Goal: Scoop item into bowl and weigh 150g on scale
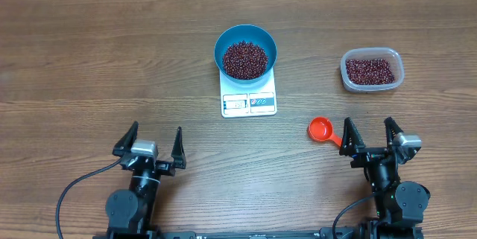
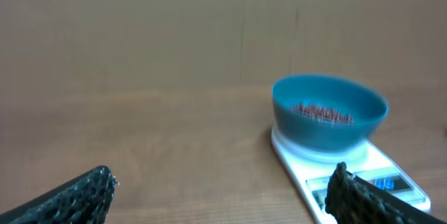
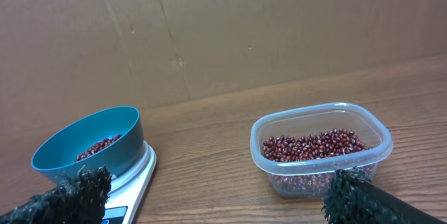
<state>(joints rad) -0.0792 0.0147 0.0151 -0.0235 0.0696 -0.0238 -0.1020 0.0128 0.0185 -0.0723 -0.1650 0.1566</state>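
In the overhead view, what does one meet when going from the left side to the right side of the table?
left end effector → blue bowl → red scoop → clear tub

You're working on a brown wood-grain table (image 1: 74,53) with a matte finish, the grain running left to right with some darker streaks. Along its far edge you've got a plain cardboard backdrop (image 3: 279,28) standing upright — tan, with a couple of seams and a few small scuffs. Light's soft and even — only faint shadows on the wood.
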